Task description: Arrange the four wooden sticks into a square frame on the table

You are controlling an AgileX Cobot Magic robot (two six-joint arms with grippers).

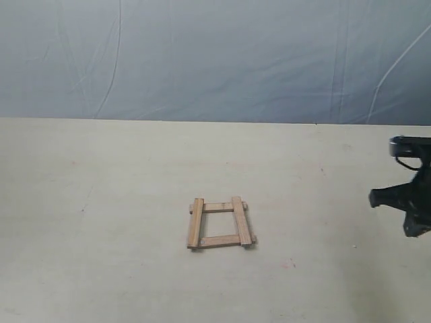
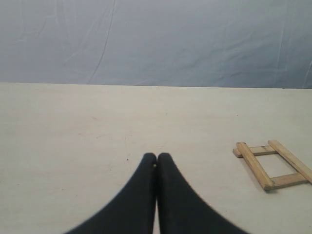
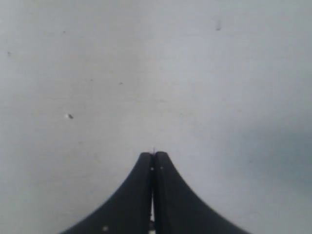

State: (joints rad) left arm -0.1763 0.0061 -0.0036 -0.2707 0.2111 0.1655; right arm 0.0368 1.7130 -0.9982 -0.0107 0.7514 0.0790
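Note:
Four light-brown wooden sticks lie as a small square frame on the cream table. Two side sticks rest across the ends of two cross sticks. The frame also shows in the left wrist view, off to one side of my left gripper, which is shut and empty above bare table. My right gripper is shut too, with nothing in it, over bare table. In the exterior view only the right arm shows, at the right edge, well away from the frame. The left arm is out of that view.
A blue-grey cloth backdrop hangs behind the table's far edge. Faint specks and scuffs mark the table top.

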